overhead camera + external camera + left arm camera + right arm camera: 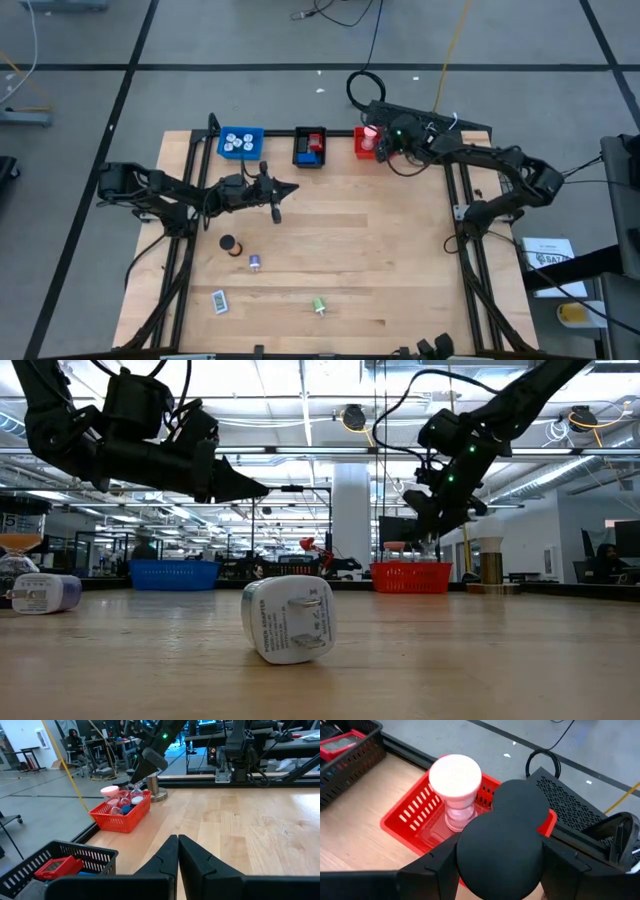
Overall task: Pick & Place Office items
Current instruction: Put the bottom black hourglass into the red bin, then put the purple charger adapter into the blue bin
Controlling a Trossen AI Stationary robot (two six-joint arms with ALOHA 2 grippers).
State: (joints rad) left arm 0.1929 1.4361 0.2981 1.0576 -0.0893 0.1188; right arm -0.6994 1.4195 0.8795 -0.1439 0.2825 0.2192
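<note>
My right gripper (381, 143) hangs over the red tray (405, 817) at the table's far edge, shut on a black-capped hourglass. A pink-capped hourglass (455, 787) stands upright in that tray. My left gripper (290, 190) is shut and level above the table's left middle, holding nothing. A black-capped hourglass (228, 243), a purple-and-white item (254, 262), a white charger (219, 300) and a green item (319, 305) lie loose on the near left of the table. My right gripper holds the black-capped hourglass between its two fingers (437, 870), one on each side of its round body (470, 855). The fingers slant down from the table's right toward the far edge. The hourglass is lifted clear above the red tray; its underside is hidden.
A blue tray (240, 142) with white items and a black tray (310, 147) with red and blue items stand left of the red tray along the far edge. A black box and cables (440, 125) lie behind the red tray. Bare wood spans the table's middle and right.
</note>
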